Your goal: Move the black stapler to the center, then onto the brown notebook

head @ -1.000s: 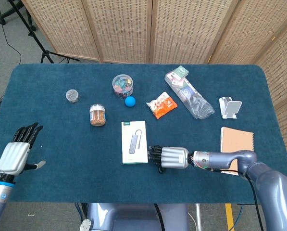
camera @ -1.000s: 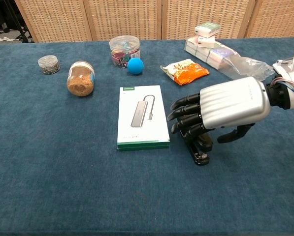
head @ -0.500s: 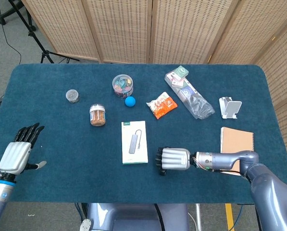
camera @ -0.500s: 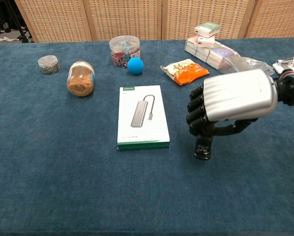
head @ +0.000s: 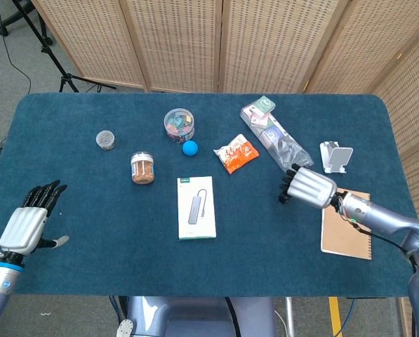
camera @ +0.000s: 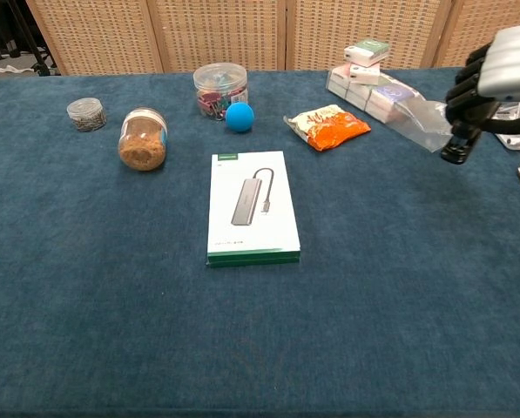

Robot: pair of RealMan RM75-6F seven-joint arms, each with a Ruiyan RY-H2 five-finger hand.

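Wicker screens stand behind the counter (head: 69,232), which is covered in dark blue cloth with rounded corners. Its front half offers wide bare cloth on both sides of the white product box (head: 196,207), which lies flat near the middle. Along the back sit a small round tin (head: 106,140), a jar of brown granules (head: 143,168), a clear tub of coloured clips (head: 178,123), a blue ball (head: 189,147) just in front of that tub, an orange snack packet (head: 236,154) and a clear bag of small boxes (head: 274,135). A white phone stand (head: 335,155) sits near the right edge. The brown notebook (head: 346,225) lies flat by the right front edge, spiral binding at its right side.

The right robot hand (head: 305,186) is raised above the cloth, between the snack packet and the brown notebook, its silver back upward and dark fingers curled down. It grips the black stapler (camera: 461,145), whose end hangs below the fingers in the chest view, clear of the cloth and short of the notebook. The right forearm crosses above the notebook's upper part.

The left robot hand (head: 29,221) hovers near the left front edge, released, fingers spread and holding nothing.
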